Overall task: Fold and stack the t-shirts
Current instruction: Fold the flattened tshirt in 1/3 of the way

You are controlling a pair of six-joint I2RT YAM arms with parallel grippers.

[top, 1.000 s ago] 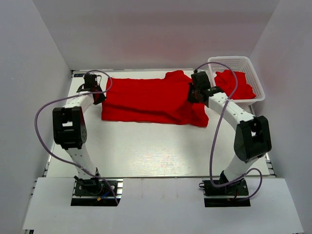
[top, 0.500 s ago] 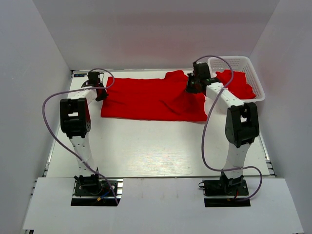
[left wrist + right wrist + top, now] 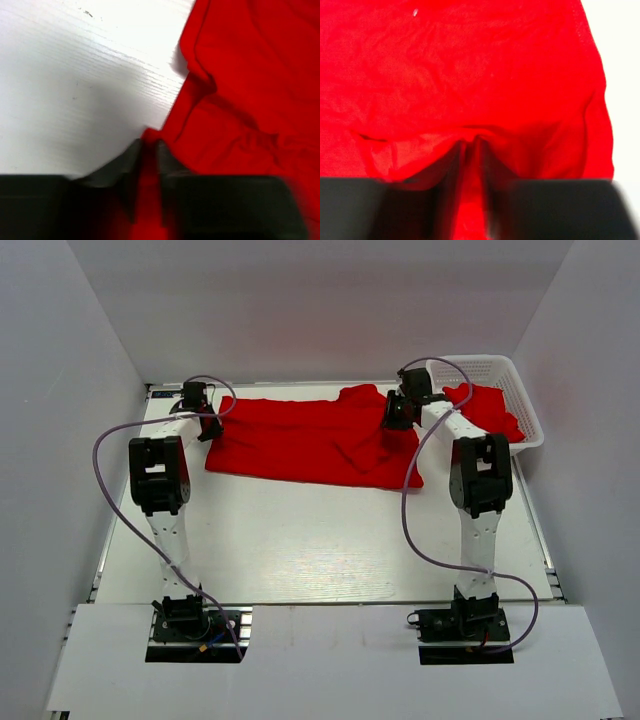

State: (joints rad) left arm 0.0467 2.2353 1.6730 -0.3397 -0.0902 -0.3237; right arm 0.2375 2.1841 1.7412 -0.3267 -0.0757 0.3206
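A red t-shirt (image 3: 300, 440) lies spread across the far half of the table, folded into a long band. My left gripper (image 3: 204, 424) is at its left end. In the left wrist view the left gripper (image 3: 147, 150) has its jaws close together with a corner of the t-shirt (image 3: 240, 90) between them. My right gripper (image 3: 398, 416) is over the band's right end. In the right wrist view the right gripper (image 3: 470, 146) pinches a ridge of the t-shirt (image 3: 470, 65). Another red t-shirt (image 3: 482, 410) lies crumpled in the basket.
A white lattice basket (image 3: 528, 410) stands at the far right corner, just behind my right arm. White walls close in the table on the left, back and right. Purple cables loop off both arms above the table.
Both arms have stretched out towards the far edge, taking the shirt's ends with them. The shirt's right end has flattened out and its near edge has straightened.
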